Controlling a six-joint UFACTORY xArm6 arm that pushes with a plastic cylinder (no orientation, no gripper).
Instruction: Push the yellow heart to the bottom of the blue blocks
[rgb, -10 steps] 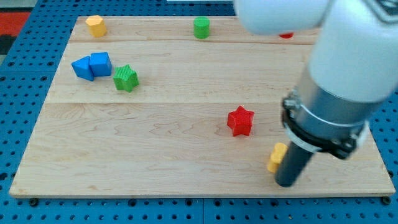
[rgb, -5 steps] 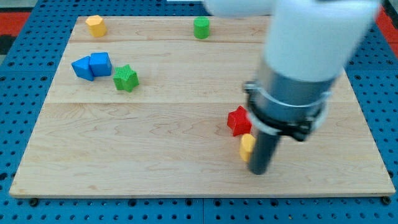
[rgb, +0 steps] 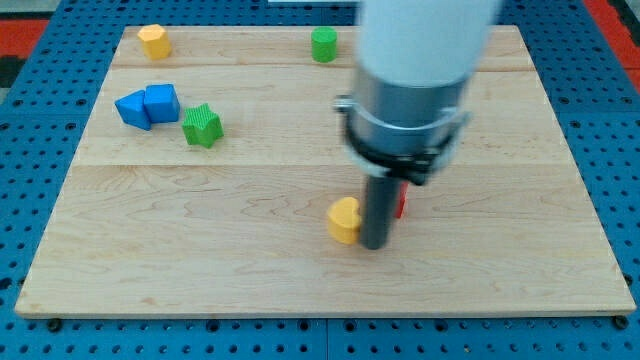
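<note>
The yellow heart (rgb: 344, 220) lies on the wooden board below the middle. My tip (rgb: 375, 244) stands right against its right side, touching it. Two blue blocks (rgb: 147, 105) sit together at the upper left, far from the heart. The arm's body hides most of the red star (rgb: 401, 205), which shows only as a sliver just right of the rod.
A green star (rgb: 201, 126) sits just right of the blue blocks. A yellow block (rgb: 153, 41) is at the top left corner and a green cylinder (rgb: 323, 45) at the top middle. The board's bottom edge (rgb: 320, 312) runs well below my tip.
My tip has moved left across the lower board, pushing the yellow heart left with it, past the red star. The other blocks have not moved.
</note>
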